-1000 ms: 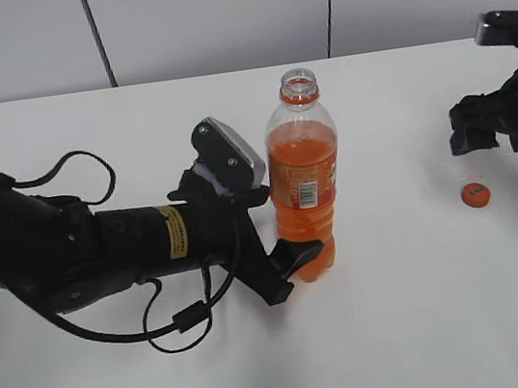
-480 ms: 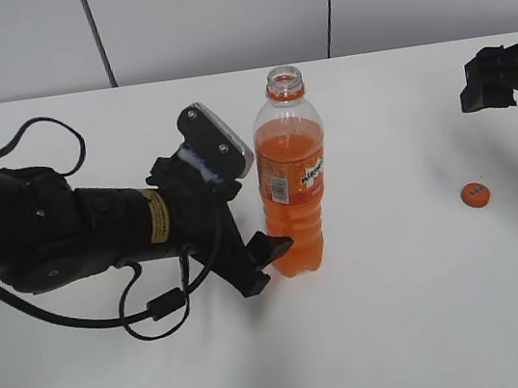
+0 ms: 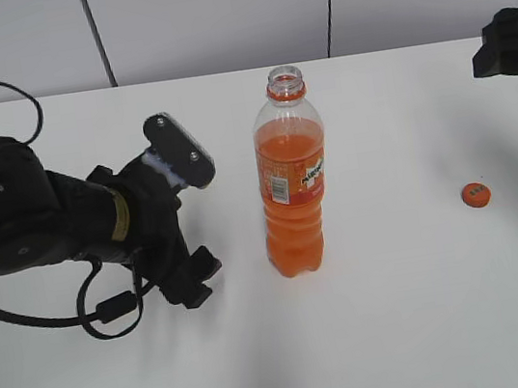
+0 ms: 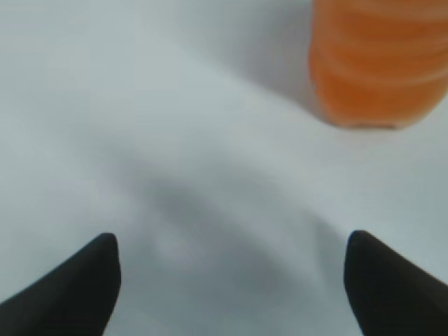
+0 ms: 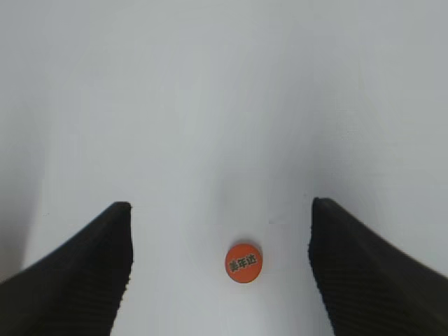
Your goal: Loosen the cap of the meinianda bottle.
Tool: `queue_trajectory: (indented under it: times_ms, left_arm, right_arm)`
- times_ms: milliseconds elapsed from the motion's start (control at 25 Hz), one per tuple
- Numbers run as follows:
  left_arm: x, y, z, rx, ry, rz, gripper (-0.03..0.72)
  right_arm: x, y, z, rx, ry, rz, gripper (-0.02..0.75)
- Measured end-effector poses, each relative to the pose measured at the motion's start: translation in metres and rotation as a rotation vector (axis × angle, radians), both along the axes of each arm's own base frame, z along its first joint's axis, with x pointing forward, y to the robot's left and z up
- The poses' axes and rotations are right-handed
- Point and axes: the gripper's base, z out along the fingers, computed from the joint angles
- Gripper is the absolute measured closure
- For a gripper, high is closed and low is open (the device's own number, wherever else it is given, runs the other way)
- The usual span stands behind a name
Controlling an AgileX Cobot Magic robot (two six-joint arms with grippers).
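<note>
The meinianda bottle (image 3: 293, 177) stands upright mid-table, its neck open with no cap on it. Its orange base shows at the top right of the left wrist view (image 4: 374, 66). The orange cap (image 3: 475, 194) lies flat on the table to the bottle's right. It also shows low in the right wrist view (image 5: 243, 262), between the fingers. My left gripper (image 3: 193, 277) is open and empty, well left of the bottle near the table; its fingers (image 4: 231, 259) frame bare table. My right gripper (image 5: 220, 224) is open and empty, raised at the far right edge (image 3: 515, 43).
The white table (image 3: 406, 328) holds only the bottle and the cap. A black cable (image 3: 101, 310) loops under my left arm. A grey panelled wall (image 3: 213, 15) stands behind the table's far edge.
My left gripper has pulled back to the left. My right gripper has risen and withdrawn toward the upper right. The cap has stayed in place.
</note>
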Motion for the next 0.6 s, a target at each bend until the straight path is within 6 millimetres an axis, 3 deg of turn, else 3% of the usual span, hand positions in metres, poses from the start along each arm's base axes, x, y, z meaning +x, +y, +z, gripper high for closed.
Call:
queue_trajectory:
  times_ms: [280, 600]
  left_arm:
    - [0.002, 0.016, 0.013, 0.174, 0.052, 0.113, 0.098]
    - [0.047, 0.039, 0.063, 0.120, 0.150, 0.323, 0.098]
  right_arm:
    - [-0.007, -0.003, 0.016, -0.066, -0.060, 0.034, 0.152]
    - [-0.002, -0.004, 0.040, -0.121, -0.110, 0.060, 0.152]
